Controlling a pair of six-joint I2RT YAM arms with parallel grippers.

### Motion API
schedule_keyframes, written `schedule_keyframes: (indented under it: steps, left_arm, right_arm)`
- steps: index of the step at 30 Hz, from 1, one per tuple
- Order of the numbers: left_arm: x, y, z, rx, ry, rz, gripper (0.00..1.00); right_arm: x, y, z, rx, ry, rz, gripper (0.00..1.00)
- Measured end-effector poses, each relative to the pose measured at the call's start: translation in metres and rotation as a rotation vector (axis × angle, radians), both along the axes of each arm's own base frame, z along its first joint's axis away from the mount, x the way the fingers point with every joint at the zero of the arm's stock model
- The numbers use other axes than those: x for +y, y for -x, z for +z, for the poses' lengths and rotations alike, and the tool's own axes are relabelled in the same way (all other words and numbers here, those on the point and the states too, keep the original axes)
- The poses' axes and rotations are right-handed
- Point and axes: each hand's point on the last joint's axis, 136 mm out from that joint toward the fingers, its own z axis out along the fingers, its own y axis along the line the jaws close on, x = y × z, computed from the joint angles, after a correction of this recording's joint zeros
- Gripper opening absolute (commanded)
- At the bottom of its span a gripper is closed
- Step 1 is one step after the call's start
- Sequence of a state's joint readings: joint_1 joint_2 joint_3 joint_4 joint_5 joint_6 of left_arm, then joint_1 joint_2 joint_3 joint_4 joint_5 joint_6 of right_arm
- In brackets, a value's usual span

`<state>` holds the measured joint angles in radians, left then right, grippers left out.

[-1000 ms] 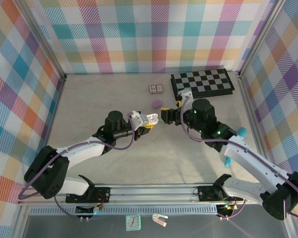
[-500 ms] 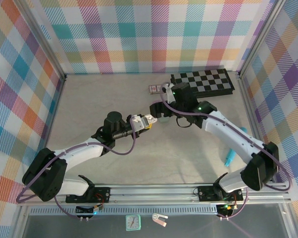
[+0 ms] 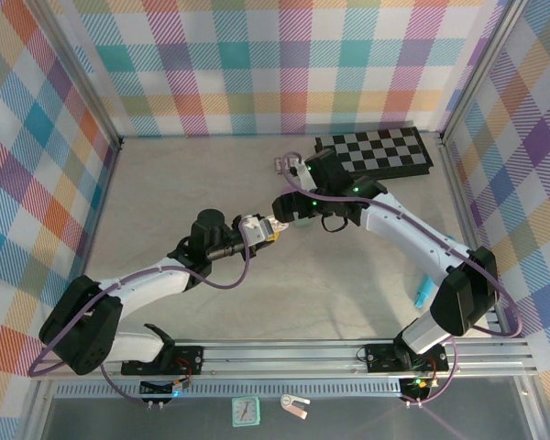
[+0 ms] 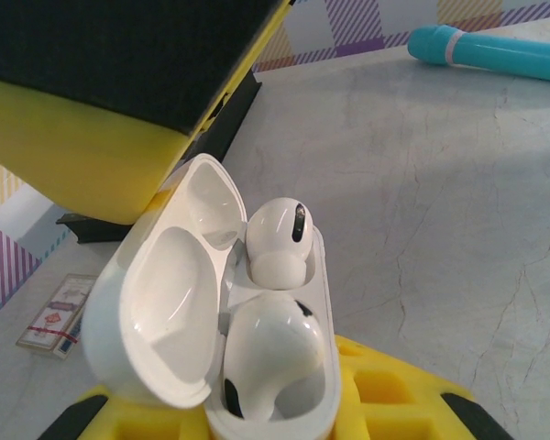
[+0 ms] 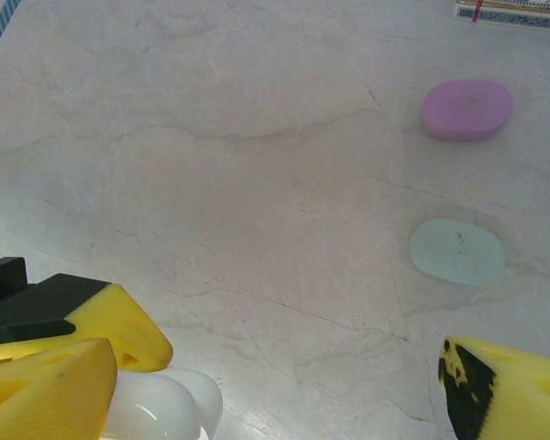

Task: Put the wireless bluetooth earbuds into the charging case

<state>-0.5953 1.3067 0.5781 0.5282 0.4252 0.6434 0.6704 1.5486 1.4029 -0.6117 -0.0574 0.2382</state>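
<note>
My left gripper [image 3: 266,226] [image 4: 257,417] is shut on the white charging case [image 4: 257,302] [image 3: 278,223], whose lid stands open to the left. Two white wireless bluetooth earbuds lie in it. One earbud [image 4: 277,240] sits in the far well. The other [image 4: 268,353] rests tilted in the near well. My right gripper [image 3: 290,207] [image 5: 275,403] hangs open just above and beyond the case with nothing between its fingers. One of its fingers [image 4: 101,101] looms over the lid. The case's white lid [image 5: 170,405] shows beside that gripper's left finger.
A purple case [image 5: 467,109] and a pale mint case [image 5: 457,251] lie on the table under the right gripper. A checkerboard [image 3: 373,151] and a small card box [image 4: 60,316] sit at the back. A teal stick [image 3: 423,291] [image 4: 495,50] lies on the right.
The right arm has come down and slightly left, bringing its open gripper over the case. The left gripper has kept hold of the case, shifting slightly.
</note>
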Motion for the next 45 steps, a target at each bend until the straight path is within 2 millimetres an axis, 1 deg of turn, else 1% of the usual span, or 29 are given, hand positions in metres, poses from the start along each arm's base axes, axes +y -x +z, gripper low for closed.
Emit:
schedule_keyframes:
  steps: [6,10,19,23,27,31,34,37,40,45]
  left_arm:
    - [0.0,0.0,-0.001,0.017,0.006,0.003,0.06]
    - [-0.001,0.001,-0.001,0.025,0.01,0.003,0.06]
    - [-0.002,-0.001,0.006,0.014,0.035,0.014,0.07]
    - [-0.003,0.002,0.007,0.024,0.044,-0.005,0.07]
    - [-0.006,0.01,0.009,0.037,0.052,-0.047,0.07]
    - [-0.007,0.018,0.014,0.034,0.063,-0.082,0.07]
    - [-0.008,0.023,0.02,0.023,0.071,-0.105,0.07]
    - [-0.008,0.028,0.022,0.027,0.071,-0.124,0.07]
    - [-0.008,0.031,0.021,0.035,0.069,-0.139,0.07]
    - [-0.008,0.036,0.02,0.046,0.066,-0.158,0.07]
  right_arm:
    - [0.0,0.002,0.0,-0.007,0.008,0.032,0.91]
    - [-0.003,0.007,0.003,-0.012,0.016,0.053,0.91]
    - [-0.021,0.025,0.007,-0.047,0.048,0.081,0.9]
    - [-0.031,0.035,0.021,-0.156,0.047,0.126,0.91]
    - [-0.033,0.054,0.042,-0.298,0.013,0.249,0.93]
    - [-0.033,0.07,0.053,-0.408,0.012,0.385,0.96]
    - [-0.034,0.08,0.055,-0.485,0.044,0.489,0.95]
    - [-0.033,0.088,0.056,-0.563,0.083,0.601,0.92]
    - [-0.032,0.095,0.051,-0.608,0.133,0.708,0.91]
    - [-0.019,0.103,0.045,-0.667,0.219,0.866,0.91]
